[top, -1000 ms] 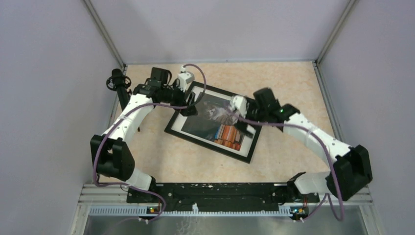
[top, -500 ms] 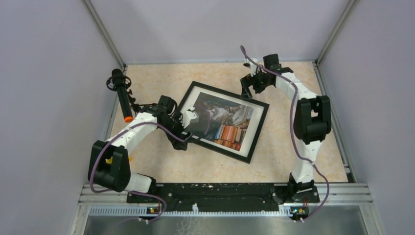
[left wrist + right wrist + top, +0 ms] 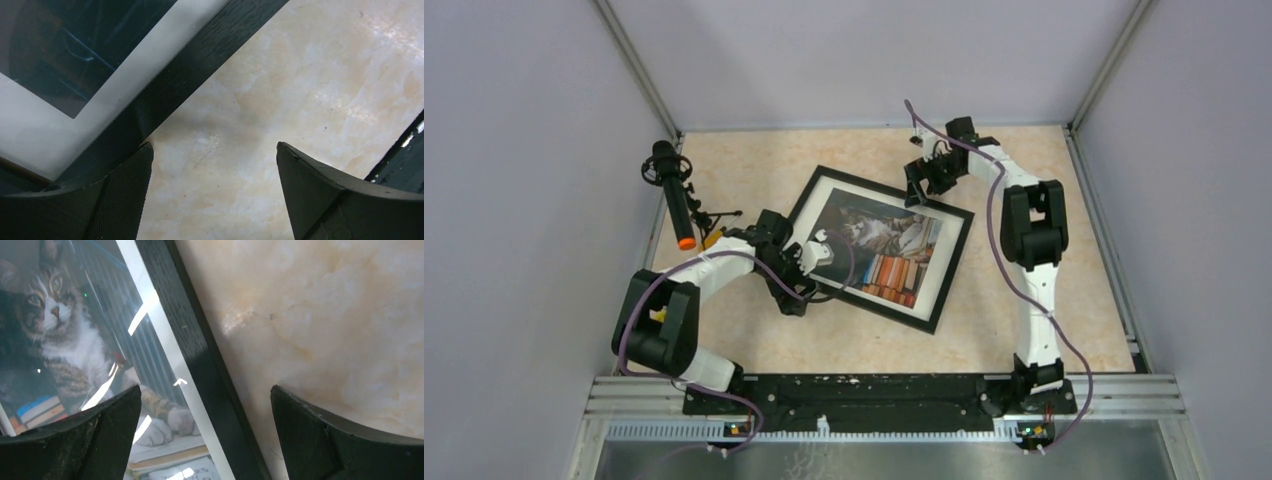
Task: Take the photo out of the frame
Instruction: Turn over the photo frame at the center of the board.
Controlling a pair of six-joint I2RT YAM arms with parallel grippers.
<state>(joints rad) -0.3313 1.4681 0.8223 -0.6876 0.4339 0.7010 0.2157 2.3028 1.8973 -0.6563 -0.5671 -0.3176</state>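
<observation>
The frame [image 3: 955, 262], black-bordered, lies face up in the middle of the table with the photo [image 3: 879, 243] of a cat and books inside it. My left gripper [image 3: 796, 292] is open at the frame's near left edge. In the left wrist view its left finger [image 3: 117, 200] sits by the black border [image 3: 200, 60], and bare table shows between the fingers at the left gripper [image 3: 214, 147]. My right gripper [image 3: 917, 186] is open at the far edge. The right gripper [image 3: 206, 388] straddles the border [image 3: 197, 347], one finger above the photo [image 3: 55, 325].
A black cylinder with an orange tip [image 3: 676, 200] stands on a small stand at the far left of the table. Grey walls enclose the table on three sides. A metal rail [image 3: 874, 405] carrying the arm bases runs along the near edge.
My left arm pulled back from the frame's left side to its near left edge. My right arm swung off the photo to the frame's far edge. The frame stayed put.
</observation>
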